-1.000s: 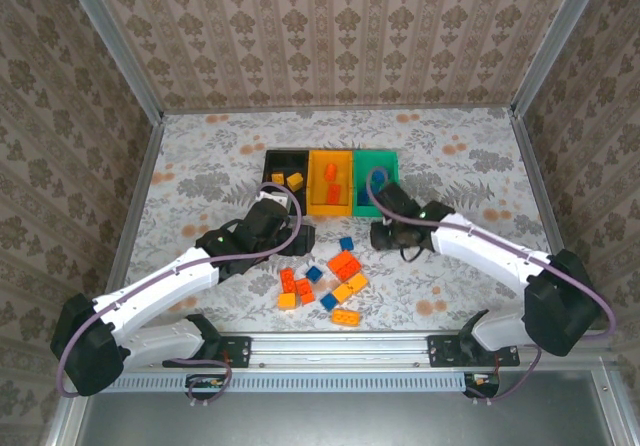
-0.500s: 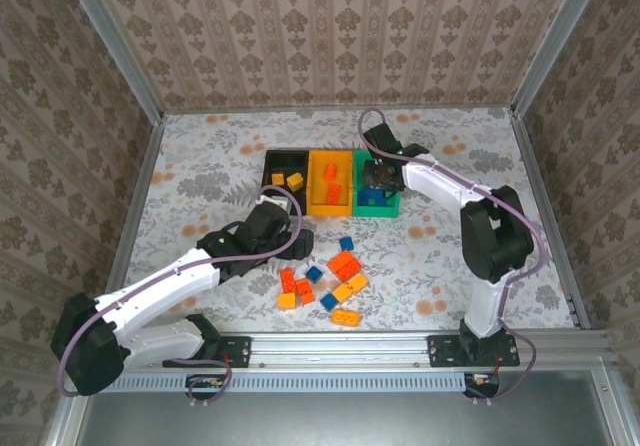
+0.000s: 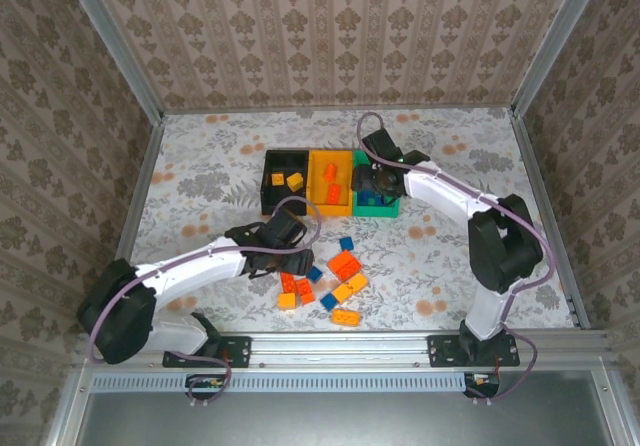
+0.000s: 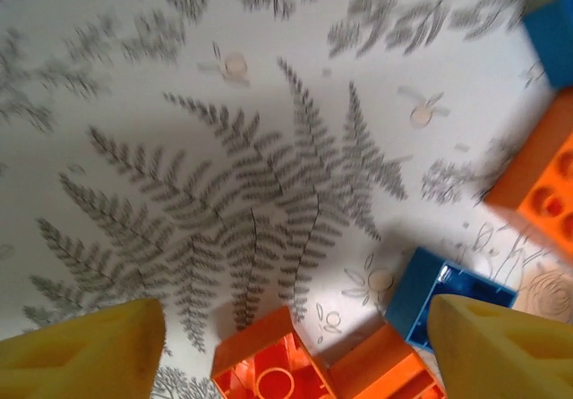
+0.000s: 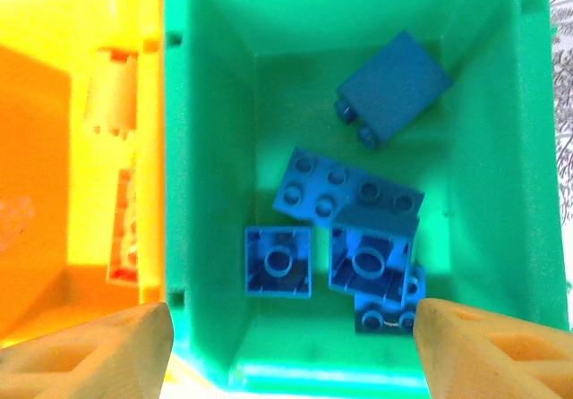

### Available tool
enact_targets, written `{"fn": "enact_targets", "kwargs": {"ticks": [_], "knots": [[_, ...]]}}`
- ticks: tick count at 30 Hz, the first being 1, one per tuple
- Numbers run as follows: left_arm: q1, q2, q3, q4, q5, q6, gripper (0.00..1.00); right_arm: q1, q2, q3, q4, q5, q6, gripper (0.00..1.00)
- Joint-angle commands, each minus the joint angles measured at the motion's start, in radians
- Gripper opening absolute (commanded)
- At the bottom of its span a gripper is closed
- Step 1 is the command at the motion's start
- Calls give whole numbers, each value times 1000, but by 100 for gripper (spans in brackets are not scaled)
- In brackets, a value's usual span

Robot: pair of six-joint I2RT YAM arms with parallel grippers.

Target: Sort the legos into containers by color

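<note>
Blue legos (image 5: 345, 193) lie in the green bin (image 5: 210, 148) beneath the open, empty right claw (image 5: 293, 327).

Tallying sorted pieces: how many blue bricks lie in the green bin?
5 blue bricks in the green bin: one upper right, one central, two upturned below it, one lowest. Others may hide underneath.

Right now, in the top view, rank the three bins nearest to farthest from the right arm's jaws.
1. Green bin: right end of the row, directly beneath them.
2. Orange-yellow bin: middle.
3. Black bin: left end.
</note>
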Motion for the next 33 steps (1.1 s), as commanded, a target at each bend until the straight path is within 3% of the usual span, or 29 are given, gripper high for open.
{"fn": "enact_targets", "kwargs": {"ticks": [1, 11, 17, 22, 27, 33], "knots": [[-12, -2, -24, -33, 77, -36, 76, 0, -69, -65, 34, -14, 20, 73], [-33, 31, -43, -120, 60, -74, 68, 0, -140, -131, 56, -14, 15, 73], [-40, -36, -62, -101, 44, -90, 77, 0, -145, -143, 60, -18, 18, 73], [-41, -12, -80, -98, 51, -88, 62, -1, -151, -145, 59, -18, 19, 73], [-44, 49, -100, -78, 62, -91, 57, -2, -153, -146, 53, -14, 18, 73], [-47, 27, -79, -75, 45, -85, 37, -4, -161, -140, 48, -6, 18, 73]]}}
